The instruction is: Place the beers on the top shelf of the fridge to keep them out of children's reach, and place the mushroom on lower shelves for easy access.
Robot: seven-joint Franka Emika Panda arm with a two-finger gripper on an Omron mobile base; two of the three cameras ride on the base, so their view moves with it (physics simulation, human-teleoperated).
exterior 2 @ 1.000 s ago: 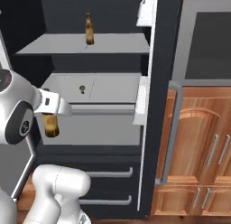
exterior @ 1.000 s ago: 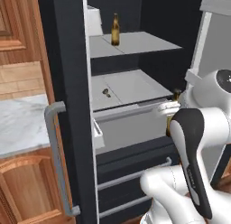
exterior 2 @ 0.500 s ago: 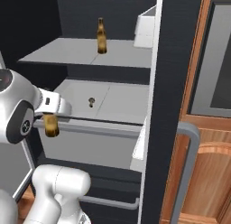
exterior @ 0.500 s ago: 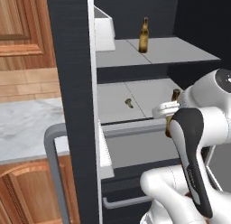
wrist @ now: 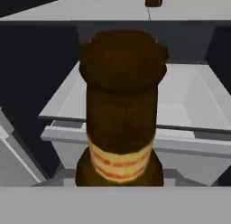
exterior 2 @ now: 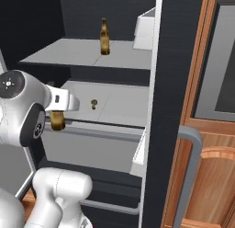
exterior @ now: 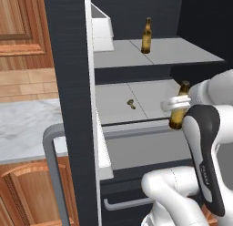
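My gripper (exterior: 177, 104) is shut on a beer (exterior: 179, 115), an amber bottle held upright in front of the open fridge (exterior: 68, 74), at the height of the lower shelf (exterior: 113, 95). In the hand view this beer (wrist: 119, 105) stands close to the camera. The second beer (exterior: 146, 36) stands upright on the top shelf (exterior: 182, 49), near its middle seam. The small tan mushroom (exterior: 131, 103) lies on the lower shelf by the seam. The right base view shows the held beer (exterior 2: 57, 120), the gripper (exterior 2: 58, 112), the shelved beer (exterior 2: 105, 37) and the mushroom (exterior 2: 93, 103).
A white bin (exterior: 101, 29) sits on the inside of the fridge door, beside the top shelf. The dark door edge carries a grey tubular handle (exterior: 52, 170). A grey drawer (exterior: 141, 147) lies under the lower shelf. A marble counter (exterior: 22, 125) and wooden cabinets flank the fridge.
Both base views have closed in on the fridge, so the camera has moved nearer. The beer stays in the gripper; the other beer and mushroom keep their places.
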